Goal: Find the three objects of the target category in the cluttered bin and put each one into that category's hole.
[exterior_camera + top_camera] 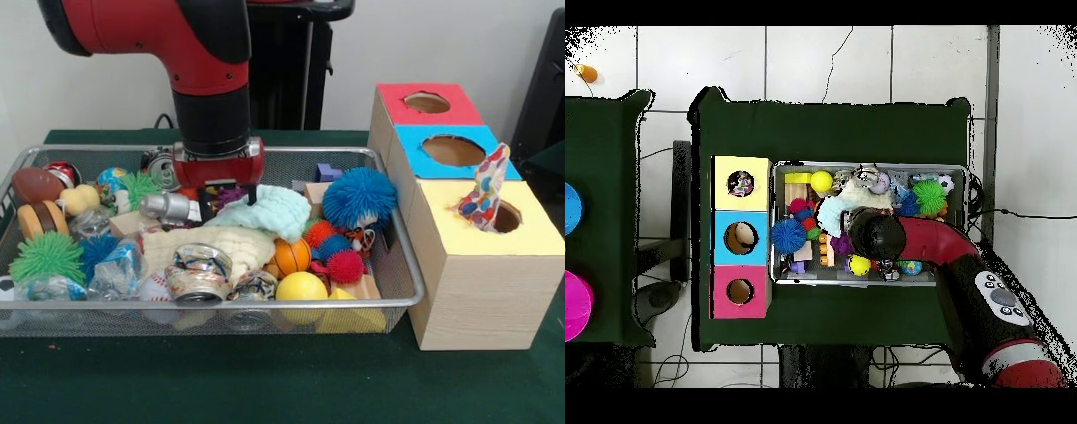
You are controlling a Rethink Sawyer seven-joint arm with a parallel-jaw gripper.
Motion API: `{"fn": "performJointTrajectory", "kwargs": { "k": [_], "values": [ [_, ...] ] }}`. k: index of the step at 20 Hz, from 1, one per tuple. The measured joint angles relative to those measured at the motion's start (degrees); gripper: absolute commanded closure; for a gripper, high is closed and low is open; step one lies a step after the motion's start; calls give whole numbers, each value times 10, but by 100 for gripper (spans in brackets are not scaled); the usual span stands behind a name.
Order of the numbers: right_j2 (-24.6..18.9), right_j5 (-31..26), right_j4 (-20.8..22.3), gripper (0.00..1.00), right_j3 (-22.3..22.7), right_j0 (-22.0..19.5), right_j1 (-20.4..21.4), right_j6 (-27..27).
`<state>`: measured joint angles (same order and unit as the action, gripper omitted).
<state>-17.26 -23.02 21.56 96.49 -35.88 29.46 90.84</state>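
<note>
Gripper (231, 196) sits low in the wire bin (402, 291) beside the pale cloth (265, 212); finger spacing cannot be told.

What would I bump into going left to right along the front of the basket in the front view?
Green spiky ball → crushed can → yellow ball → wooden box with the yellow top.

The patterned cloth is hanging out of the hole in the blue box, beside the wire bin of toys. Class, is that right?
Not quite. The patterned cloth hangs out of the hole in the yellow box, not the blue box, whose hole is clear. The front view shows it. The boxes do stand beside the wire bin of toys.
</note>
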Motion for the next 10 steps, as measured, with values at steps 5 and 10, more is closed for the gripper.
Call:
{"fn": "performJointTrajectory", "kwargs": {
  "k": [5,10],
  "values": [
    [0,56,-3,0,1,-5,-30,0],
    [0,106,-3,0,8,-15,-49,0]
  ]
}}
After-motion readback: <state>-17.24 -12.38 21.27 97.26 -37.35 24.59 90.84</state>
